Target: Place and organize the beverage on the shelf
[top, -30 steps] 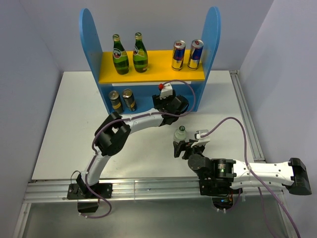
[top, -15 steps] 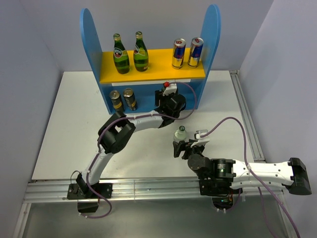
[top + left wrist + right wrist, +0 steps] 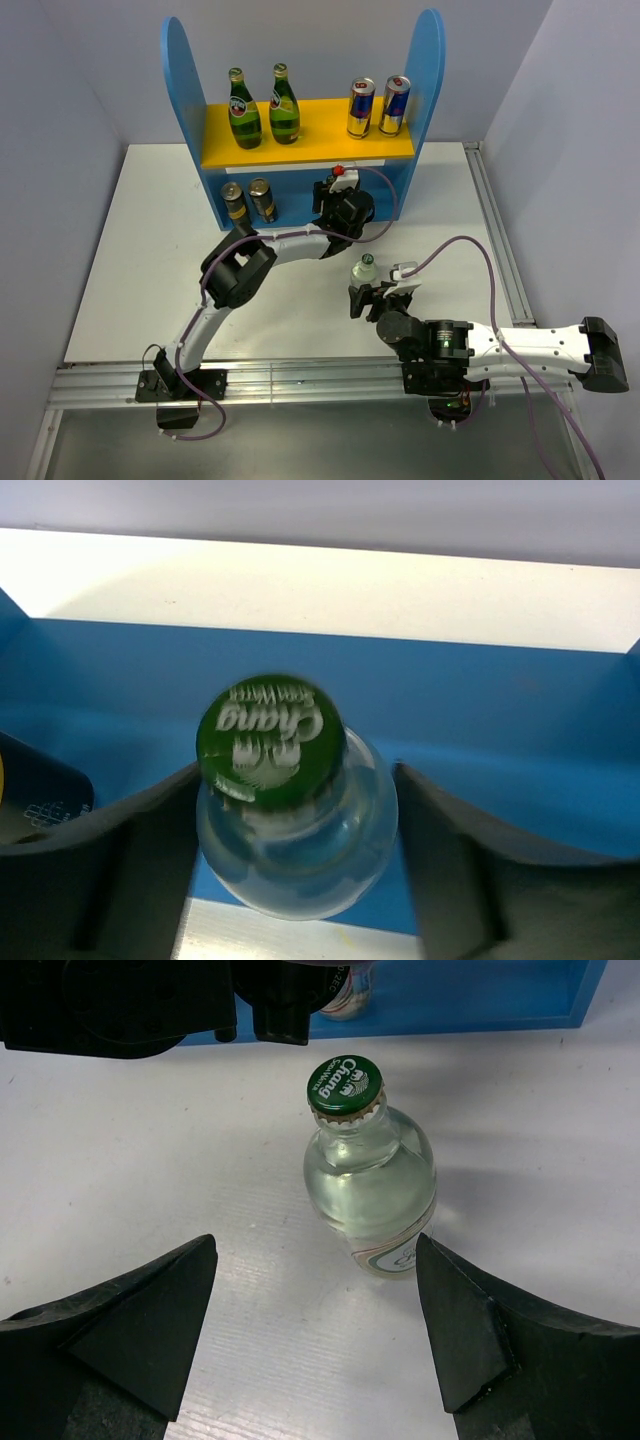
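I count two green bottles (image 3: 243,110) (image 3: 284,105) and two blue cans (image 3: 360,110) (image 3: 394,106) on the yellow top board of the shelf (image 3: 180,90). Two dark cans (image 3: 233,203) (image 3: 262,199) stand on the bottom level. There are also two clear bottles with green caps. The left fingers (image 3: 120,870) are open around the first clear bottle (image 3: 290,830), one finger on each side. It is at the front of the bottom level, to the right of the dark cans. The second clear bottle (image 3: 370,1190) stands upright on the counter (image 3: 140,260), near the shelf. The right fingers (image 3: 130,1330) are wide open. This bottle sits just ahead of them, in line with the gap, touching neither.
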Robot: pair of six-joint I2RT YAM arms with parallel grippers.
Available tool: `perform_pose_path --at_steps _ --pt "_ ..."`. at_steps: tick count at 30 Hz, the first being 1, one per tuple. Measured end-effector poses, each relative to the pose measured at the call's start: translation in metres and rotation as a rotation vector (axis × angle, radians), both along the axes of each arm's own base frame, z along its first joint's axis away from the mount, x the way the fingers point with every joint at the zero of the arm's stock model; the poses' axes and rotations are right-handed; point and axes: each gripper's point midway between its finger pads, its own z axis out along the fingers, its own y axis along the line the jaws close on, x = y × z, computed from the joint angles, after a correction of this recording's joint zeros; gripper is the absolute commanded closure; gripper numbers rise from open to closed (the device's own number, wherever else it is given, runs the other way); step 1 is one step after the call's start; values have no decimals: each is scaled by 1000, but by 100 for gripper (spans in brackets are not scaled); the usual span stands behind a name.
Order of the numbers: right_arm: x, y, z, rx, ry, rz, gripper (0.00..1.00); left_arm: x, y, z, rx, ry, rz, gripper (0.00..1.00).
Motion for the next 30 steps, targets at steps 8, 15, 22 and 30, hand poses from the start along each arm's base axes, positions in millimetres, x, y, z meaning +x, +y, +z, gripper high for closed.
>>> perform_pose_path --at_steps 8,15,22,30 --pt "0 1 -1 -6 2 2 13 -1 0 -1 -18 6 5 1" --pt "0 2 -4 -18 4 3 13 -8 7 5 -26 20 11 1" --pt "0 2 -4 -18 4 3 13 -17 15 28 -67 10 13 1" --pt "0 2 -4 -18 5 2 13 -32 1 69 -151 -10 -57 1"
